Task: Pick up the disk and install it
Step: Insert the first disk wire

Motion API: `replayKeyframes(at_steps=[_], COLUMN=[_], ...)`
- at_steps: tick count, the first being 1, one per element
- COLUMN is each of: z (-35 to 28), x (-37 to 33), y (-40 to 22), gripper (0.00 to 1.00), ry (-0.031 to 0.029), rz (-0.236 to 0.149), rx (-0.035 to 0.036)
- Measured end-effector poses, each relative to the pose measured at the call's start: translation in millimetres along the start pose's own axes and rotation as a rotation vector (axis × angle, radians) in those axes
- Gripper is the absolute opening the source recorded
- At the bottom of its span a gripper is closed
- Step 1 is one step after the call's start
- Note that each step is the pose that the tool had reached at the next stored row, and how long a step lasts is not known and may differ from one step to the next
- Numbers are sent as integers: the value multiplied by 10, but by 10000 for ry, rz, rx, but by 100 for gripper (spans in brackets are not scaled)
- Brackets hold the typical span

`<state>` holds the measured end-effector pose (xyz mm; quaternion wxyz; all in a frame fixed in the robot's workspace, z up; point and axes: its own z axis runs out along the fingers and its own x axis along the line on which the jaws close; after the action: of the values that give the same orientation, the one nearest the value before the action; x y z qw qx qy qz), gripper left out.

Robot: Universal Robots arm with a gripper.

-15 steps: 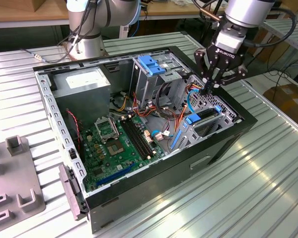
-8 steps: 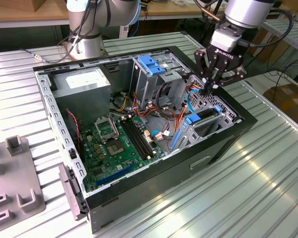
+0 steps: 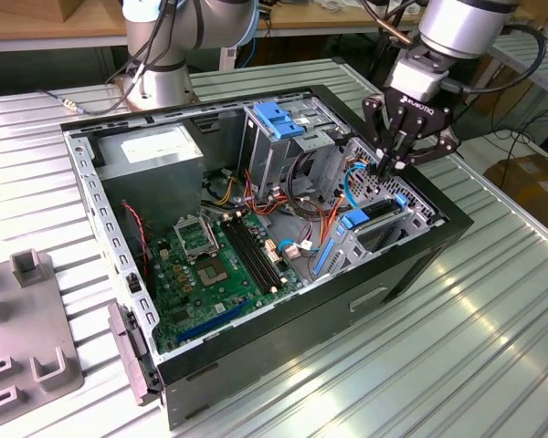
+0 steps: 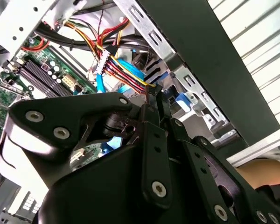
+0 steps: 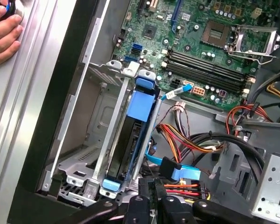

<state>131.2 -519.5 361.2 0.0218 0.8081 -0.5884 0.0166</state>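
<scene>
The disk [image 5: 126, 149] stands on edge in the drive bay at the corner of the open computer case [image 3: 411, 265], framed by its blue bracket [image 5: 142, 100]. In the exterior view the disk [image 3: 379, 212] is a dark slab between blue tabs at the case's right end. My gripper [image 3: 388, 167] hangs just above and behind it, fingers drawn together on something thin. In both wrist views the gripper [image 5: 155, 189] [image 4: 151, 100] sits beside a blue data cable [image 5: 177, 170] and a bundle of coloured power wires [image 4: 116, 63].
The motherboard [image 3: 210, 265] fills the case floor, with the grey power-supply box [image 3: 151, 151] at the back and a metal cage with a blue latch [image 3: 279, 119] beside it. A hand [image 5: 2, 32] rests on the table outside the case. A grey fixture [image 3: 27, 338] stands at the exterior view's left.
</scene>
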Motion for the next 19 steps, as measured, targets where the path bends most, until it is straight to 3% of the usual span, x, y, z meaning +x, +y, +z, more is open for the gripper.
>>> replayKeyframes(at_steps=[3, 7, 11, 17, 19], z=[4, 23, 26, 37, 44], x=[0, 0, 1, 1, 26], y=[2, 1, 1, 1, 9], gripper=[16, 16, 16, 16, 16], ry=[-8, -19, 38, 24, 24], rz=[481, 1465, 1950, 2938, 2984], rx=[-25, -77, -119, -175, -179])
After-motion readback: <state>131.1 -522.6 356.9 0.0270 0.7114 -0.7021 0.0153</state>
